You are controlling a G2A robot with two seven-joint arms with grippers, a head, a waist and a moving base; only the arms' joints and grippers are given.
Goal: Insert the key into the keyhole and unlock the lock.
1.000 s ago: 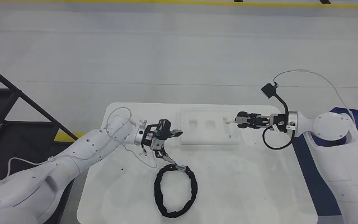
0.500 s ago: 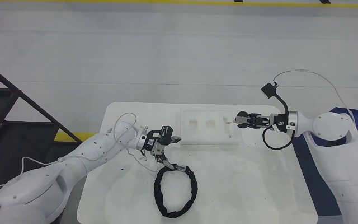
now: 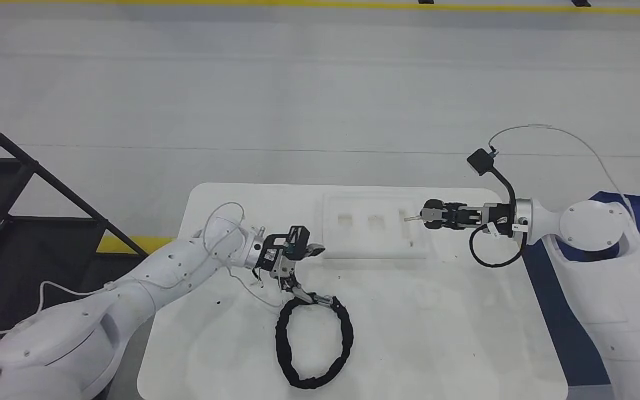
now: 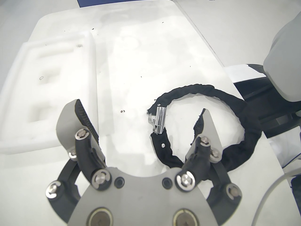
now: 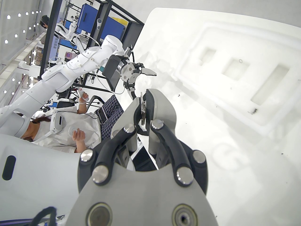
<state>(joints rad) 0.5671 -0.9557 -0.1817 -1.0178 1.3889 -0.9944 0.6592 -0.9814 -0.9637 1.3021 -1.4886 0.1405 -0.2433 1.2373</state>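
Observation:
A black fabric-covered chain lock (image 3: 315,340) lies in a loop on the white table (image 3: 450,330). Its shiny metal cylinder (image 4: 160,119) joins the loop's two ends, near the loop's far side (image 3: 306,294). My left gripper (image 3: 306,268) hangs open just above and behind that cylinder, and the cylinder shows between its spread fingers (image 4: 80,116). My right gripper (image 3: 425,215) is over the right end of the foam tray, shut on a small metal key (image 5: 142,109). The key's tip (image 3: 405,214) points towards the left arm.
A white foam tray (image 3: 375,228) with several rectangular recesses lies along the table's far side, between the two grippers. In the right wrist view the left gripper (image 5: 138,71) shows farther off. Blue furniture stands beyond the table's right edge (image 3: 565,300).
The left gripper dropped slightly towards the lock's cylinder and is still moving. The right arm with the key has not moved.

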